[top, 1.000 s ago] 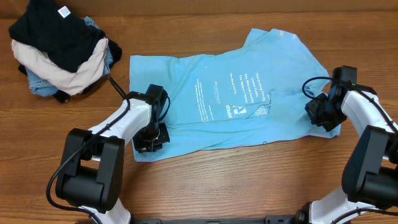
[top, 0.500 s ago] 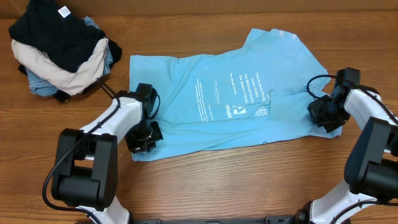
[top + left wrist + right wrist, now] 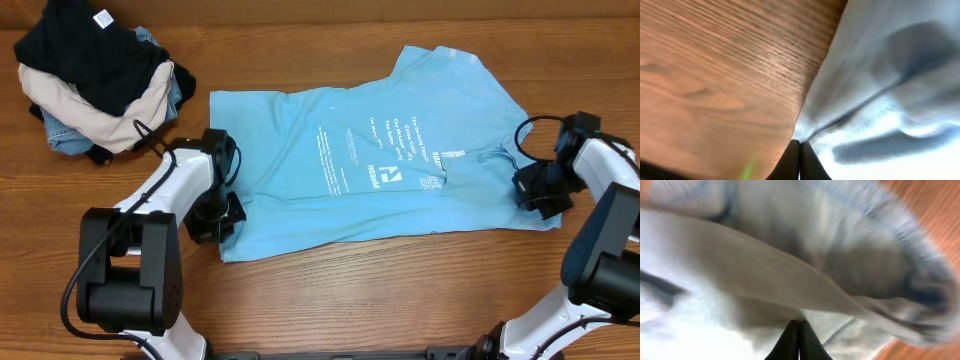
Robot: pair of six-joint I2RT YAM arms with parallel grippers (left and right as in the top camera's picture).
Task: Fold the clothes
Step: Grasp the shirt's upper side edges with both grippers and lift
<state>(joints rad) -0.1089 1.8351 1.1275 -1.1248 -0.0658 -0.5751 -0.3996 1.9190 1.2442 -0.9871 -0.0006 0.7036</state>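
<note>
The sky-blue T-shirt (image 3: 370, 165) with white printed text lies spread across the wooden table, printed side up. My left gripper (image 3: 222, 218) is shut on the shirt's left edge near its front corner; in the left wrist view the closed fingertips (image 3: 800, 150) pinch the blue cloth (image 3: 880, 90) at the wood's border. My right gripper (image 3: 538, 192) is shut on the shirt's right edge; in the right wrist view the closed fingertips (image 3: 799, 330) grip bunched cloth (image 3: 790, 265). The shirt is pulled taut between both grippers.
A pile of a black garment with a white tag (image 3: 85, 45), a cream garment (image 3: 110, 120) and a denim-blue garment (image 3: 55, 135) sits at the table's back left corner. Bare wood (image 3: 380, 290) lies in front of the shirt.
Both grippers have moved outward, left one to the left and right one to the right, each holding the shirt. The shirt has been stretched wider and flatter.
</note>
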